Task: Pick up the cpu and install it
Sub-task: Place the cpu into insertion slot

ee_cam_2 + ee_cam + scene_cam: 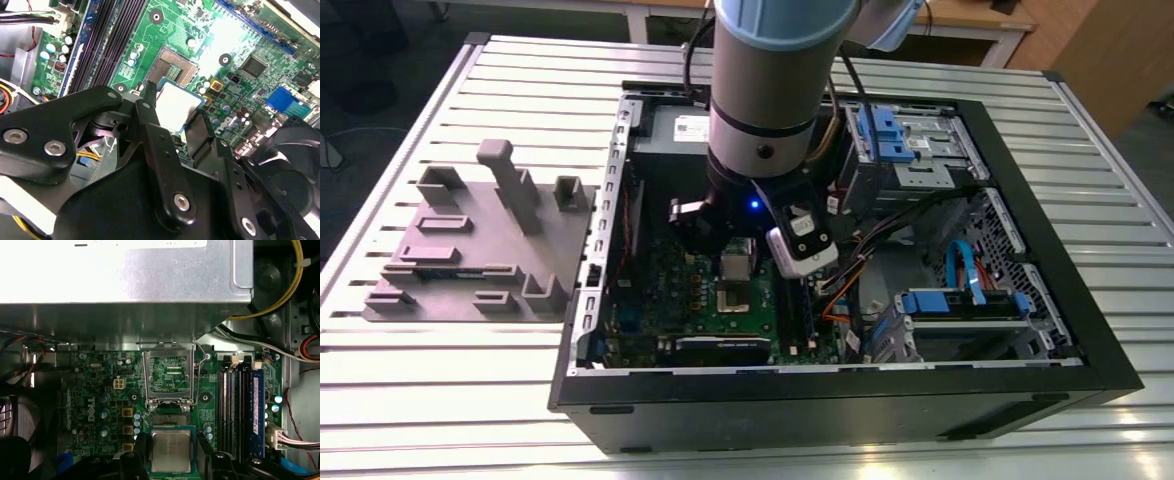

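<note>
The jaws hang inside the open black computer case (854,410) on the slatted worktop (454,400), at the end of the grey arm (774,90) that reaches steeply down over the green motherboard (90,375). They are pinching the cpu (171,451) by two opposite edges. It is a flat square chip with a pale silver top and thin dark rim, held level just beside the open socket (170,418), whose metal frame (167,372) is swung back.

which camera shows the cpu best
The first wrist view: the cpu shows its whole silver top, held in the gripper. The second wrist view shows it slanted and partly covered by a finger. In the exterior view it is too small to tell.
</note>
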You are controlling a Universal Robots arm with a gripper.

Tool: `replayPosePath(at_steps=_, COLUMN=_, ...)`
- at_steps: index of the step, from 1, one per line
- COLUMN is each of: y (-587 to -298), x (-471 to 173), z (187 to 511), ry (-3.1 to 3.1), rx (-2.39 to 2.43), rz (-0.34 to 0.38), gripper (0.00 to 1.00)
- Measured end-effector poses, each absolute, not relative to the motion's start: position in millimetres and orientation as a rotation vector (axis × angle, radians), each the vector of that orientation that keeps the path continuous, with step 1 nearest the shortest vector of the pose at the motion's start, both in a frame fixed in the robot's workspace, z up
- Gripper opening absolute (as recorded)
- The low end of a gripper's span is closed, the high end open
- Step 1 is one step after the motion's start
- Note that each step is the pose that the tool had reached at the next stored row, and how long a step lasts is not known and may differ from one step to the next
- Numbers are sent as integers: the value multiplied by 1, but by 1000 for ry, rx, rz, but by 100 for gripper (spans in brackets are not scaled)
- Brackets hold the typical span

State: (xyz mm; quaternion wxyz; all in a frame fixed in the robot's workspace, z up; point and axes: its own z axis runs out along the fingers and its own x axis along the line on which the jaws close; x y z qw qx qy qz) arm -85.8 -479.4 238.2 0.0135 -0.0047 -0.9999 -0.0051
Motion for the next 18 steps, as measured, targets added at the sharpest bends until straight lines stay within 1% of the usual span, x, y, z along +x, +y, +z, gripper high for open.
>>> replayPosePath(at_steps=5, y=-479, x=-86, z=238, ry=-3115, rx=-15, rz=-16, gripper=47)
replayPosePath(at_steps=18, y=-481, x=-86, z=223, ry=-3115, rx=-15, rz=-15, gripper=47)
